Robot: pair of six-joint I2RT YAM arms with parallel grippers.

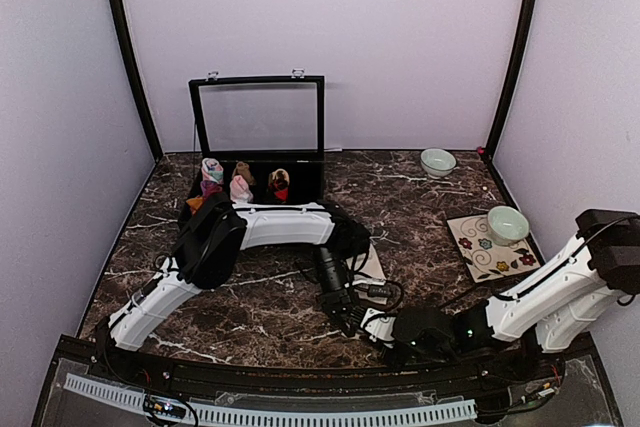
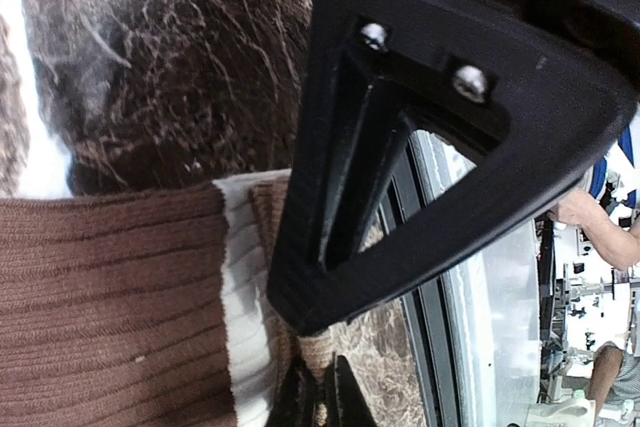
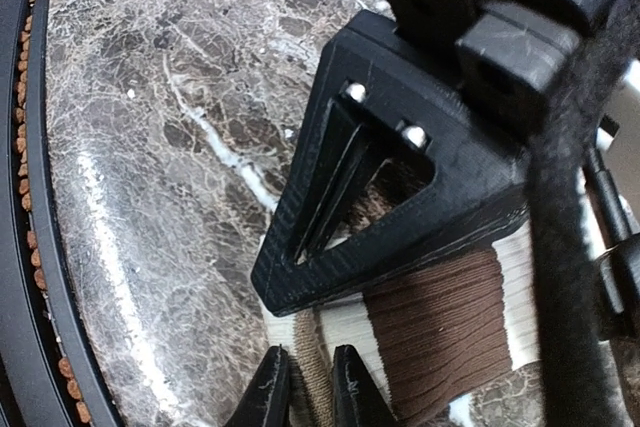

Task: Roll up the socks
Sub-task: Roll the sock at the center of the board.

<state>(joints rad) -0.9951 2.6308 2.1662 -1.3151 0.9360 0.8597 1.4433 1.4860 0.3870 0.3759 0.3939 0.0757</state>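
Note:
A cream sock with a brown cuff (image 2: 110, 307) lies flat on the marble table, its ribbed brown band (image 3: 440, 327) also in the right wrist view. In the top view only a cream corner of the sock (image 1: 373, 265) shows; the arms hide the rest. My left gripper (image 2: 305, 352) is shut on a tan fold at the sock's edge, near the table's front rail. Close beside it, my right gripper (image 3: 300, 342) is closing on a tan fold of the same sock between its fingers. In the top view the left gripper (image 1: 345, 312) and the right gripper (image 1: 383, 330) nearly touch.
A black box (image 1: 300, 185) with its lid raised stands at the back and holds about six rolled sock bundles (image 1: 241, 185). A pale bowl (image 1: 437, 161) sits at the back right. Another bowl (image 1: 507, 224) rests on a flowered tile (image 1: 480, 255). The black front rail (image 3: 40, 277) runs close by both grippers.

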